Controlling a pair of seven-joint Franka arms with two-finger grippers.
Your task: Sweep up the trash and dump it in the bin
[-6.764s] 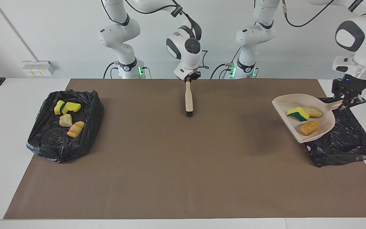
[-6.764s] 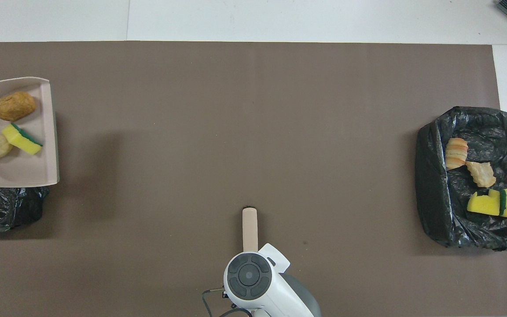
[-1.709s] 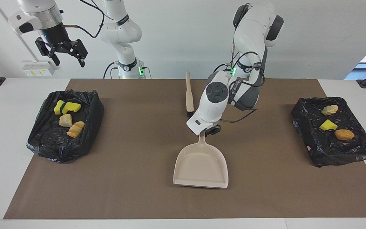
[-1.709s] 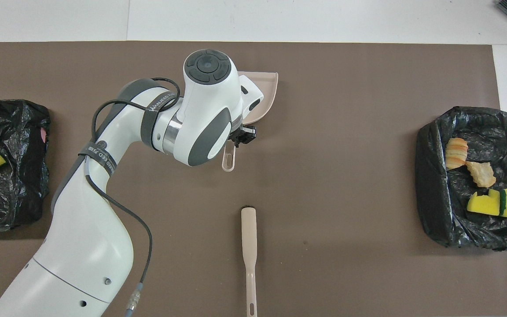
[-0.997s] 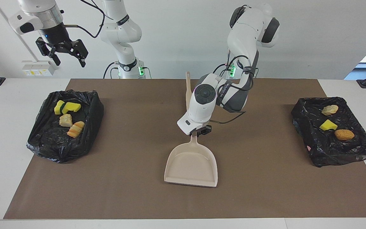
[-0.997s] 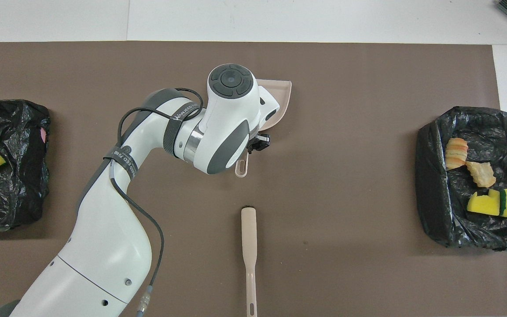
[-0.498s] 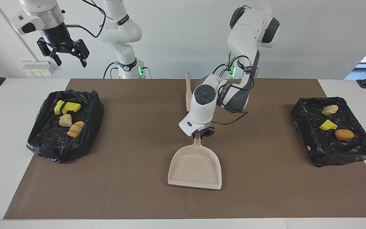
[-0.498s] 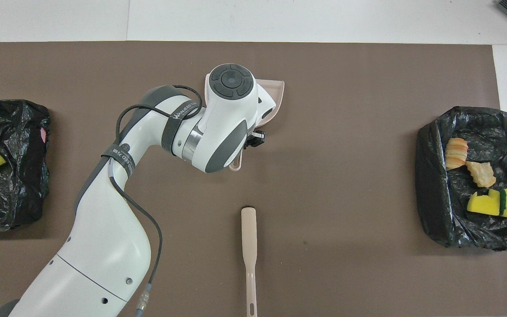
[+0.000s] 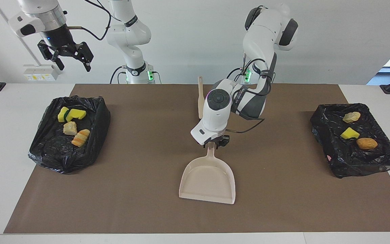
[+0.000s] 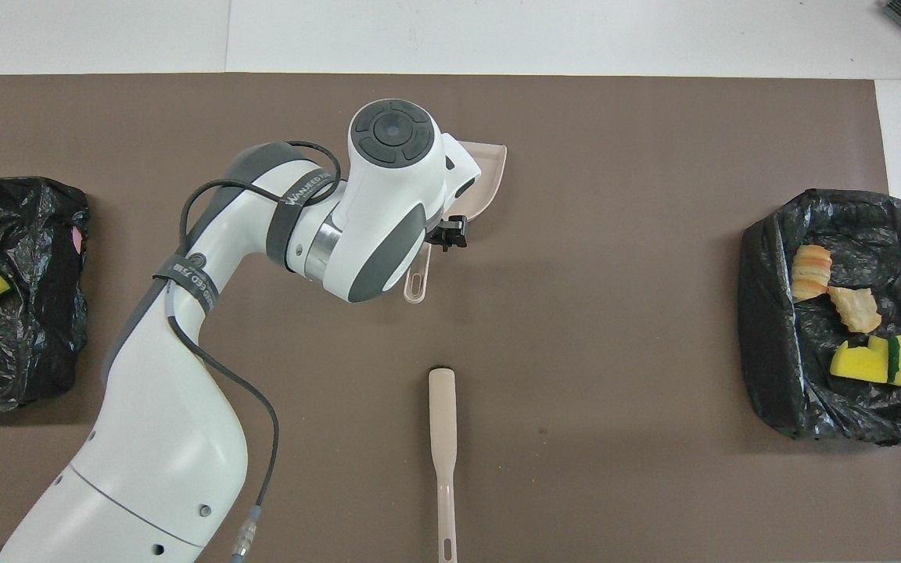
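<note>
Dustpan lies flat mid-mat, handle toward the robots. Left gripper sits low over that handle; the wrist housing hides the fingertips in both views, so can't tell if it's gripping or released. From overhead the arm also covers most of the pan.

Brush is nearer the robots than the dustpan, its bristle end hidden by the left arm.

Trash: four scraps in the bin bag toward the right arm's end from the dustpan, three scraps in the second bag toward the left arm's end; overhead crops that one.

Right gripper is raised near the first bag, jaws spread, nothing held.
</note>
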